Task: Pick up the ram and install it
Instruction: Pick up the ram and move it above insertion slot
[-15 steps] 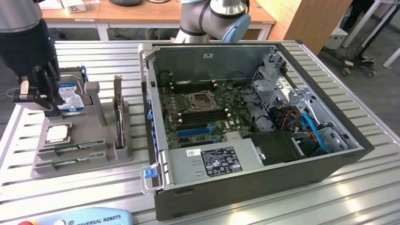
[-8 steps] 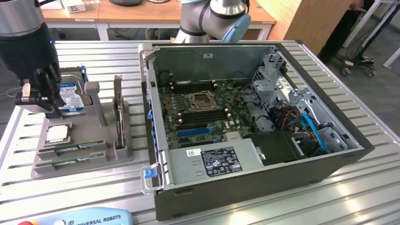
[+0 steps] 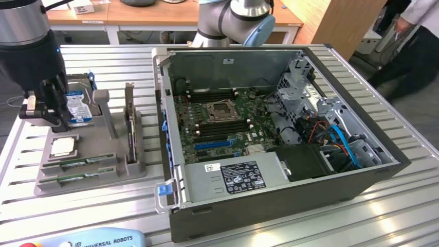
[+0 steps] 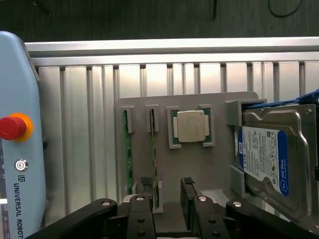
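Tray [image 3: 137, 171] [image 4: 199, 164], gray, lying on slatted metal table [image 3: 89, 211] [image 4: 89, 124]. Carrying hard drive [image 3: 79, 109] [image 4: 271, 159] with blue label in its end cradle, square silver processor [image 3: 63, 147] [image 4: 192, 126] in its middle pocket, and two green sticks in its narrow slots. Sitting in the tray slot right beside the processor pocket: the ram [image 3: 86, 161] [image 4: 154, 159]. Resting in the tray's outermost slot: second stick [image 3: 75, 177] [image 4: 128, 159].

Standing just off the tray, toward the exterior view's right: open computer case [image 3: 274, 206], showing motherboard [image 3: 219, 118], cables and drive cage inside. Lying past the tray's stick end: blue teach pendant [image 3: 96, 239] [image 4: 20, 139] with red button. Showing beyond the tray and table: wooden desks [image 3: 137, 15] and a person [image 3: 418, 46] at the room's edge.

Hovering over the tray: gripper [image 3: 48, 121] [image 4: 166, 191], fingers [image 4: 144, 185] standing apart, gripping nothing. Straddling the ram's end in the wrist view, one fingertip just beside the stick, contact not clear.
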{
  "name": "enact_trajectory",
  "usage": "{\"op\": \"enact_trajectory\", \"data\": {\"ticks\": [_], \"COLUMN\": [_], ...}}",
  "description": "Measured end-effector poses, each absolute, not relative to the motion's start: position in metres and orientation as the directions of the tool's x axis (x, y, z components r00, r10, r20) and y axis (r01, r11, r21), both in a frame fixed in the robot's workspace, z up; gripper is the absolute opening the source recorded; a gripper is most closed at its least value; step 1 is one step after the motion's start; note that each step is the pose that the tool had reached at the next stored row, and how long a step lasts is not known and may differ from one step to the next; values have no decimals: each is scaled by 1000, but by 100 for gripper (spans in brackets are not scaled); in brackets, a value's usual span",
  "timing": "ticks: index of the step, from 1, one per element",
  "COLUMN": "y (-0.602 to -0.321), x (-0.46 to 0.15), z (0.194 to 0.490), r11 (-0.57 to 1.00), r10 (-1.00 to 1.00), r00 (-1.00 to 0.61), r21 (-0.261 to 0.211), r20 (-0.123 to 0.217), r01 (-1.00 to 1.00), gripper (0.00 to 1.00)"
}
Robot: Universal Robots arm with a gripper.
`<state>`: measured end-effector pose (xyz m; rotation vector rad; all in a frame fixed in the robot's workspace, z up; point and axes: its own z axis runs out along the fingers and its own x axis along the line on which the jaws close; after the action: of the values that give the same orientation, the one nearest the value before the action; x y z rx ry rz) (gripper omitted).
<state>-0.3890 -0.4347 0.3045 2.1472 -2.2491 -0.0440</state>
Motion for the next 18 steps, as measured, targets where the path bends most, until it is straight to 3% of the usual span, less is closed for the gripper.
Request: {"op": "enact_trajectory", "data": {"ticks": [18], "y": [-435], "x": [-389], "z": [293], "r11": [46], "r10": [-999], "r00": [-46], "r21": [42], "r20": [4], "r01": [-998], "gripper": [36]}}
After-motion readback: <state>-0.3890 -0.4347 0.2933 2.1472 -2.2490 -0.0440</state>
